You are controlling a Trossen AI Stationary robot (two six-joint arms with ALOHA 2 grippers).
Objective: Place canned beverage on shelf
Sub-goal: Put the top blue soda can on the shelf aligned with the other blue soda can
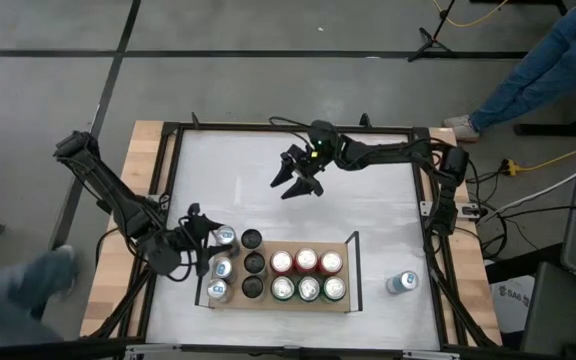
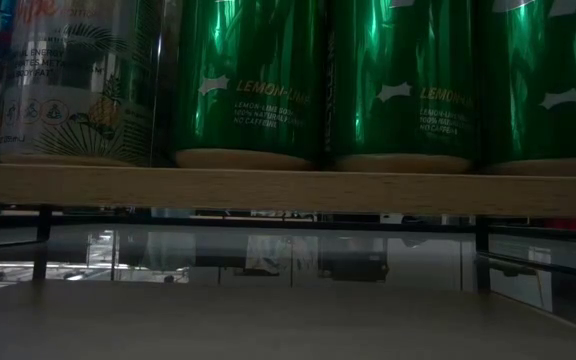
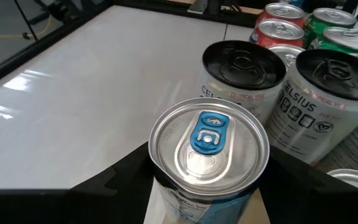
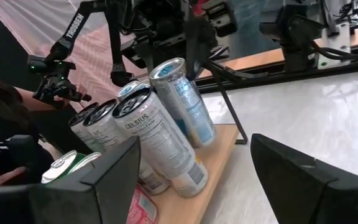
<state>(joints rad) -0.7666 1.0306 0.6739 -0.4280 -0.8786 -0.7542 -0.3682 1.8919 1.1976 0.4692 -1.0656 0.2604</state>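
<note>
Shelf (image 1: 348, 306) nearly full; left end effector (image 1: 212, 238) pinches a silver can (image 1: 226, 237) at its corner; right end effector (image 1: 298, 186) spread; one can (image 1: 402, 283) waits beside.

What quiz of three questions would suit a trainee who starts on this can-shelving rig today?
1. True or false: the right pincer holds a can.
2. How many cans stand on the white tabletop, off the shelf?
3. What kind of can do the left pincer's fingers flank? A) red-topped B) green C) silver top with a blue tab

Key:
1. False: it hovers open and empty above the tabletop.
2. One, the loose can right of the shelf.
3. C, the blue-tab can at the shelf's left end.
</note>
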